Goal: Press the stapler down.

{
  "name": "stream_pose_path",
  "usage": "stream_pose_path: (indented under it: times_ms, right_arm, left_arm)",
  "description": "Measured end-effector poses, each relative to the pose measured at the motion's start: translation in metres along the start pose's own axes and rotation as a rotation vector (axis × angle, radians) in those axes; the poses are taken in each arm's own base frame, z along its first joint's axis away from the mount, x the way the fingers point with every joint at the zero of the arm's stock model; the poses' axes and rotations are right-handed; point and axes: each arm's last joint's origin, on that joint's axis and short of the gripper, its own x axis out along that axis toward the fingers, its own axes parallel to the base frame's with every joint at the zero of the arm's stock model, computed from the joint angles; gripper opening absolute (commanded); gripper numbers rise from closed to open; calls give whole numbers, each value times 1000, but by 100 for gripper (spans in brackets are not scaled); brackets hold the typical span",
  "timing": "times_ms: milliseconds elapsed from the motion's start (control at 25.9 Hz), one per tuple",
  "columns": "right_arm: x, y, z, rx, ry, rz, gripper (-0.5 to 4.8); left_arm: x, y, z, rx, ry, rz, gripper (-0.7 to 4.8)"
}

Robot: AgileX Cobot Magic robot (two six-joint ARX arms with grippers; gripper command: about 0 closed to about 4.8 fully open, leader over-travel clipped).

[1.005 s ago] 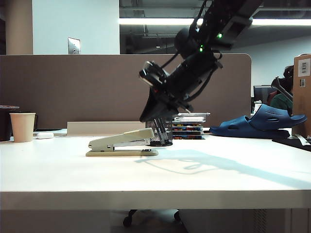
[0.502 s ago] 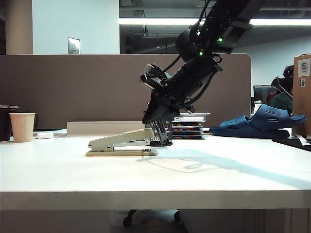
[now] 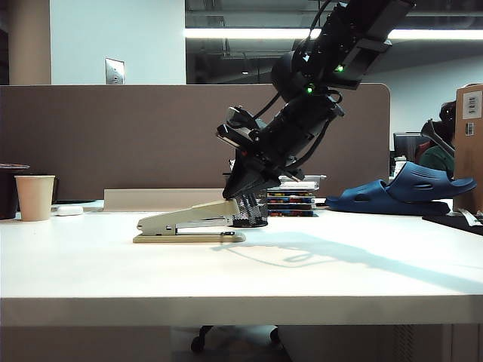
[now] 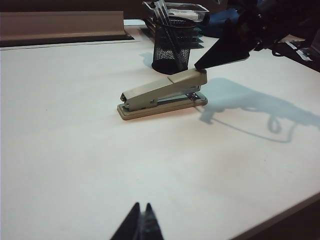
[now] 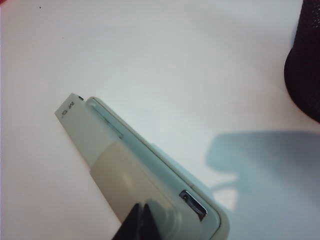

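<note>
Over the raised rear end of the long beige-grey desk stapler (image 3: pixel 190 222), mid-table, the right gripper (image 3: pixel 235 194) has dropped from just above to touching its angled top arm — fingers pinched together, holding nothing. The press looks about to begin; the arm is not yet down. Just behind stands a black mesh pen cup (image 4: pixel 172 44) with pens inside. Nearer the table's front, the left gripper (image 4: pixel 140 226) hovers closed, empty.
</note>
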Motion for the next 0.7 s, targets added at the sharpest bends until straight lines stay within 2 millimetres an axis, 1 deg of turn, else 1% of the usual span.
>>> stream_pose_path:
  times_ms: [232,696]
  right_arm:
    - [0,0,-2,8,17,-5,-9]
    - [9,-5,-7,20,41,-14,-9]
  left_arm:
    - [0,0,0,0,0,0,-6]
    - [0,0,0,0,0,0,-6]
